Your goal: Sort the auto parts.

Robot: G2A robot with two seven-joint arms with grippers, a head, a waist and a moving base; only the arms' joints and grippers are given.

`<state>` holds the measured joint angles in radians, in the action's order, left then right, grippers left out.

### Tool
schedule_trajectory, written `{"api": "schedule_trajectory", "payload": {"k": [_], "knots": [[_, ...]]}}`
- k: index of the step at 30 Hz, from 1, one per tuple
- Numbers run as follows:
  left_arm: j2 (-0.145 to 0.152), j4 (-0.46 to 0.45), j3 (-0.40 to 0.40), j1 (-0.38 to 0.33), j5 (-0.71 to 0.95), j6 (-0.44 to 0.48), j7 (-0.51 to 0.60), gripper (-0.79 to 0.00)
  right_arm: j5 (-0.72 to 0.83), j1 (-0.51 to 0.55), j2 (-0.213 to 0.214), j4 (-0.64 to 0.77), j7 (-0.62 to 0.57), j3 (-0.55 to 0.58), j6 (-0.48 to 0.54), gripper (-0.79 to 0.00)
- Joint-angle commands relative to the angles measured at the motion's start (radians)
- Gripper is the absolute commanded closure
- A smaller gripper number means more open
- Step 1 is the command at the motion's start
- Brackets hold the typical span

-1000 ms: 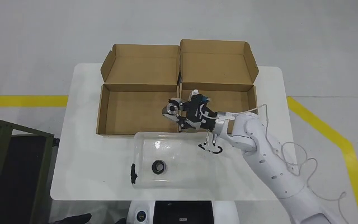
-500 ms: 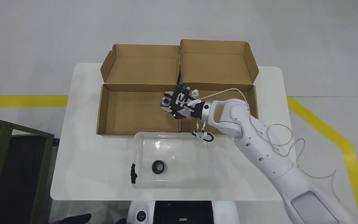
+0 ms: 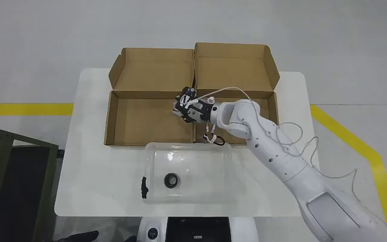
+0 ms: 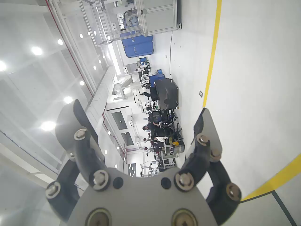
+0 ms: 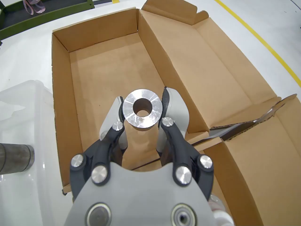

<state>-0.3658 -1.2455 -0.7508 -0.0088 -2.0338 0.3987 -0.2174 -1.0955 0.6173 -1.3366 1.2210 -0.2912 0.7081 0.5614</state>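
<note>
Ring (image 5: 150,116) of bare metal clenched in right claw (image 5: 142,105), over left cardboard box (image 5: 105,66), left claw (image 4: 141,116) spread, empty.

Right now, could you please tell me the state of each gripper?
Left gripper: open, holding nothing.
Right gripper: shut on the metal ring.

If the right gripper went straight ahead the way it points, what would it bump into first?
Probably the bare floor of the cardboard box. The right gripper, jaws shut on the metal ring, points down into it with nothing between, though depth is hard to judge.
</note>
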Motion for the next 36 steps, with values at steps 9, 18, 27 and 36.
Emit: {"api": "schedule_trajectory", "payload": {"k": [9, 18, 27, 36], "knots": [[0.0, 0.0, 0.0, 0.0, 0.0, 0.0, 0.0, -0.785, -0.025, -0.048, -0.04, -0.088, -0.002, -0.048, -0.02, 0.0], [0.0, 0.0, 0.0, 0.0, 0.0, 0.0, 0.0, -0.785, -0.066, -0.076, -0.073, -0.15, 0.0, -0.081, -0.043, 0.0], [0.0, 0.0, 0.0, 0.0, 0.0, 0.0, 0.0, -0.785, -0.098, -0.096, -0.102, -0.191, -0.013, -0.105, -0.052, -0.043], [0.0, 0.0, 0.0, 0.0, 0.0, 0.0, 0.0, -0.785, -0.13, -0.106, -0.123, -0.224, -0.024, -0.116, -0.059, -0.215]]}}
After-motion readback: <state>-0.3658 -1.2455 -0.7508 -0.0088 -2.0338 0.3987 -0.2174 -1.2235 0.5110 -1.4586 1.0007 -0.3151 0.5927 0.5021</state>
